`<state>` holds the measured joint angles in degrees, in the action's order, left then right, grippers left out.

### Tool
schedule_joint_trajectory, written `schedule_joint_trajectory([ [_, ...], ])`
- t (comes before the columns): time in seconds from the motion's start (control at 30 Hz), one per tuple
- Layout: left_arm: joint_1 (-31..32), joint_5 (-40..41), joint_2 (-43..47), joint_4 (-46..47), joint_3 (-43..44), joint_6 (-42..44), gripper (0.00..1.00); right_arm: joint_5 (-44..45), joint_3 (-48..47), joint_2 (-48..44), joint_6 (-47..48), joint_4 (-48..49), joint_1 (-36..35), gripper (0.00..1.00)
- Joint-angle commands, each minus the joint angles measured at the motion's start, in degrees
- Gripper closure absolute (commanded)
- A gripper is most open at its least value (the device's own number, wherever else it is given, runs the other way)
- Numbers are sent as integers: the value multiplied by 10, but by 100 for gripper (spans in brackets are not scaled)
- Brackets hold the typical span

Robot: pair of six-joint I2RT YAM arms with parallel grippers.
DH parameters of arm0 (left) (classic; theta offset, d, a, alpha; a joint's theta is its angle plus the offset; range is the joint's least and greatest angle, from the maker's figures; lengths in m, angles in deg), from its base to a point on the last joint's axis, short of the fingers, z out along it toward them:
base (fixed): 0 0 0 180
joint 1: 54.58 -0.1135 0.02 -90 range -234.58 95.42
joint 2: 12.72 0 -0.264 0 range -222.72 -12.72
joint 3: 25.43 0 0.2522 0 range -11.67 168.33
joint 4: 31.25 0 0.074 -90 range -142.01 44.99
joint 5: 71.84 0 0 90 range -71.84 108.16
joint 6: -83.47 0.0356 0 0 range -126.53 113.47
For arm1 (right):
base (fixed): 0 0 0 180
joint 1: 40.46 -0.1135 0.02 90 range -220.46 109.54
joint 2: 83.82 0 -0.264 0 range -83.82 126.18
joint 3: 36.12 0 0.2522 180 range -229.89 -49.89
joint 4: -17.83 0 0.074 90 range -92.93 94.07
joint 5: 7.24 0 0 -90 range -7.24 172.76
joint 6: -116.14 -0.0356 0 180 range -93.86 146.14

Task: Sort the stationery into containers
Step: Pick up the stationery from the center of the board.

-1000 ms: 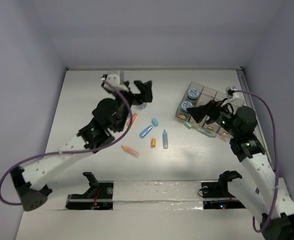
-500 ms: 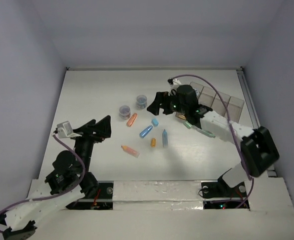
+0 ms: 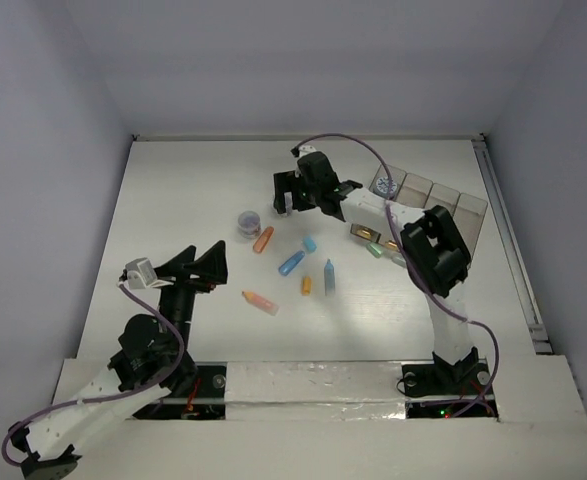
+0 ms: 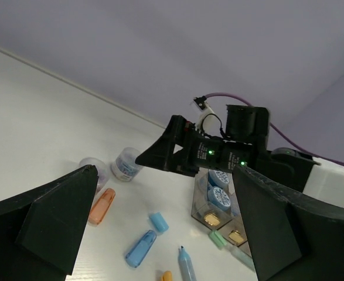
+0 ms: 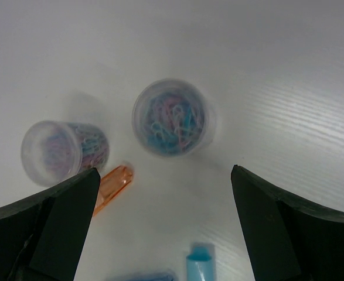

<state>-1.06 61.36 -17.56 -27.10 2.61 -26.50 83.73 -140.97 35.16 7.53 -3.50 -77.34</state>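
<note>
My right gripper point(image 3: 286, 197) is open and hovers over an upright clear tub of blue clips point(image 5: 173, 117), which lies just ahead of its open jaws point(image 5: 164, 175). A second tub point(image 5: 63, 151) with purple contents stands upright to the left point(image 3: 249, 222). An orange stick point(image 3: 263, 238), a blue cap point(image 3: 309, 243), a blue stick point(image 3: 291, 262), a blue pen point(image 3: 329, 277) and more orange sticks point(image 3: 259, 301) lie mid-table. The clear organiser box point(image 3: 443, 205) stands at the right and holds two blue-topped tubs point(image 4: 218, 188). My left gripper point(image 3: 201, 256) is open and empty, near left.
A pale green stick point(image 3: 375, 249) lies by the box's near corner. The right arm's purple cable arcs above the box. White walls enclose the table on three sides. The left wrist view shows the right gripper point(image 4: 157, 157) beside the tubs.
The left arm has pulled back from the tubs to the near left. The right arm has swung from the organiser box leftward to above the far tub.
</note>
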Motion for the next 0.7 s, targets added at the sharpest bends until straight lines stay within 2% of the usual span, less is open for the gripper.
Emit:
schedule_joint_trajectory([
  [0.0, -1, 5, 21, 39, -10, 7, 1, 41, -79, 31, 32, -50, -9, 0],
  [0.43, -1, 0, -48, 44, 3, 7, 1, 55, -201, 132, 45, -92, -14, 1],
  [0.67, -1, -1, -51, 46, 2, 9, 1, 51, -244, 164, 48, -102, -20, 15],
])
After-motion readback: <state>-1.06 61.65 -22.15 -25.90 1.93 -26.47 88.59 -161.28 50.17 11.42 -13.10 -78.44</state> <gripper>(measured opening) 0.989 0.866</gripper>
